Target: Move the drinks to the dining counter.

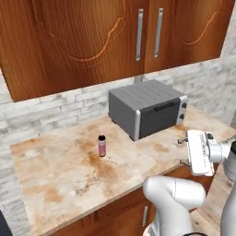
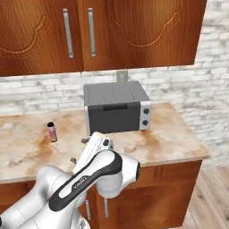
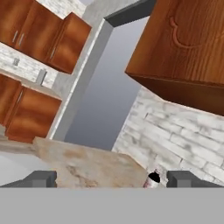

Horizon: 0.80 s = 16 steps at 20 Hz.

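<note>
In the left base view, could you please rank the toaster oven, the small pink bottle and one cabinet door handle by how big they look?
1. Toaster oven, largest by far.
2. Cabinet door handle.
3. Small pink bottle, shortest, though wider than the handle and nearer the camera.

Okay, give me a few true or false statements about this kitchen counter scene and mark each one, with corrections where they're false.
1. A small pink bottle with a black cap stands upright on the marble counter. True.
2. The gripper is closed around the pink bottle. False: its jaws are open and empty, apart from the bottle.
3. The toaster oven sits against the brick wall, under the wooden cabinets. True.
4. The pink bottle rests on top of the toaster oven. False: it stands on the counter, off to the oven's side.
5. The toaster oven's door hangs open. False: it is shut.
</note>
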### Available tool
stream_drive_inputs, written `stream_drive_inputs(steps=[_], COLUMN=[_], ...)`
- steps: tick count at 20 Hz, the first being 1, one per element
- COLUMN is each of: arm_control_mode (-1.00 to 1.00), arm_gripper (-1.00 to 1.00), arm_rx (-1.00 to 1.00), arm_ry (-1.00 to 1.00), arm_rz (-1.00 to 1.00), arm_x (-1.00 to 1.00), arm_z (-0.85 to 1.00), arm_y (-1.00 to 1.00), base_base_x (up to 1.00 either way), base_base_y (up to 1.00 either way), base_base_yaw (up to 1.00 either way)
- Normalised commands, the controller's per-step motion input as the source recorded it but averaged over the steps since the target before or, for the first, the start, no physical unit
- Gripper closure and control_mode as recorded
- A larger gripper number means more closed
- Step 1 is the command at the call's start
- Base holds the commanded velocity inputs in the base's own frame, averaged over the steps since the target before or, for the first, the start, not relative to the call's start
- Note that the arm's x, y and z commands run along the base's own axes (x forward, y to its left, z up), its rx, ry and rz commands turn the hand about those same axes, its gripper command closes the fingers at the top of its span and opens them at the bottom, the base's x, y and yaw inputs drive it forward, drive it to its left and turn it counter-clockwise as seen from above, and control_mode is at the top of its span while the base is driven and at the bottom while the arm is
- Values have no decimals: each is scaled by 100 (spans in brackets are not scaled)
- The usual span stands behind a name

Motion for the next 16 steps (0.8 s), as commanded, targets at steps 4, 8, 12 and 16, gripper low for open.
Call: stream_drive_inputs(steps=[4,8,12,16], arm_control_mode=[100,100,100,100], arm_gripper=[-100,-100,-100,-100], arm_rx=[0,0,0,0], arm_ry=[0,0,0,0], arm_rz=[0,0,0,0], arm_x=[0,0,0,0], arm_z=[0,0,0,0], arm_y=[0,0,0,0], base_base_x=[-4,0,1,1], base_base_y=[100,100,75,-2], base_base_yaw=[62,57,32,-2])
